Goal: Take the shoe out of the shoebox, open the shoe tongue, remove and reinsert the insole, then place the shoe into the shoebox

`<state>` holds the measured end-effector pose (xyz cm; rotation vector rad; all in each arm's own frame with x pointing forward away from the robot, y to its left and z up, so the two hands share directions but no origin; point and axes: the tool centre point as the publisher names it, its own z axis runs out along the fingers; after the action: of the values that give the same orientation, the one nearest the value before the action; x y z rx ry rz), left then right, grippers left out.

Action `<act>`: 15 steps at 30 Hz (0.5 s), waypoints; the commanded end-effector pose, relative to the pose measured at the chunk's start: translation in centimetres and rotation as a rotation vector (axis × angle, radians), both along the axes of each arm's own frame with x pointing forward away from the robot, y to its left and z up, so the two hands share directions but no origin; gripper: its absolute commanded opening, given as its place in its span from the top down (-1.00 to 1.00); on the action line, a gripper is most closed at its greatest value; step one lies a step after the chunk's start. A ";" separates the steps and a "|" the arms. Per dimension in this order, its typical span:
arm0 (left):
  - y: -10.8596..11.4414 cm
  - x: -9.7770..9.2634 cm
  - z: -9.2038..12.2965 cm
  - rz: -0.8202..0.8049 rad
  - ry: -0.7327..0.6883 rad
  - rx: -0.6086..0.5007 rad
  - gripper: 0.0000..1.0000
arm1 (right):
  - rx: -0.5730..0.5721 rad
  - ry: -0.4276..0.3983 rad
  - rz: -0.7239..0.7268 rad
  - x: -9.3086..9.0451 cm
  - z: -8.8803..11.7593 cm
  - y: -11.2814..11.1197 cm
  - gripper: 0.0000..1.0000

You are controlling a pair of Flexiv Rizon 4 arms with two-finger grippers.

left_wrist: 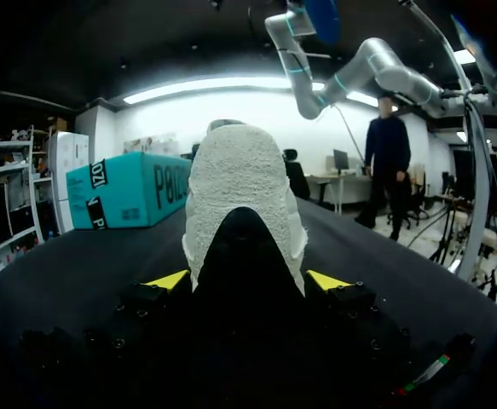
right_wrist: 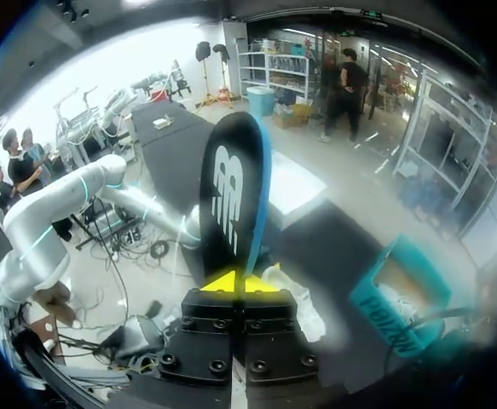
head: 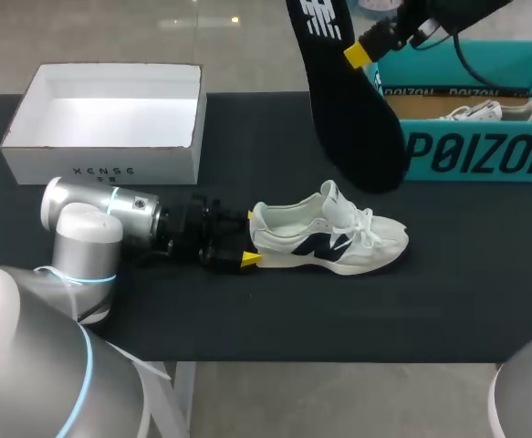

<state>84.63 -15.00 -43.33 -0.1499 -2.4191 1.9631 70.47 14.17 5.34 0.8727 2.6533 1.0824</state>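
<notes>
A white shoe with a navy logo lies on its sole in the middle of the black table, toe pointing right. My left gripper lies low on the table with one yellow tip on each side of the heel. In the left wrist view the heel fills the gap between the fingers of my left gripper, touching both. My right gripper hangs high above the table, shut on the black insole, which dangles over the shoe. In the right wrist view the insole stands out ahead of my right gripper.
A teal shoebox stands open at the back right with a second white shoe inside. An open white box sits at the back left. Bare black tabletop runs along the front edge.
</notes>
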 end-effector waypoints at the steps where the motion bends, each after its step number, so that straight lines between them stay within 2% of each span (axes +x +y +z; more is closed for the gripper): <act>1: -0.1 0.0 -0.2 0.000 0.000 0.002 1.00 | 0.093 -0.059 -0.007 0.0 -0.5 -0.2 1.00; 10: -0.1 0.0 -0.2 0.000 0.000 0.002 1.00 | 0.093 -0.059 -0.007 0.0 -0.5 -0.2 1.00; 15: -0.1 0.0 -0.2 0.000 0.000 0.002 1.00 | 0.091 -0.028 0.000 -0.2 -0.1 0.5 1.00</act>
<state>84.63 -15.00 -43.34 -0.1499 -2.4191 1.9631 69.89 14.07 4.86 0.8611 2.5838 1.2308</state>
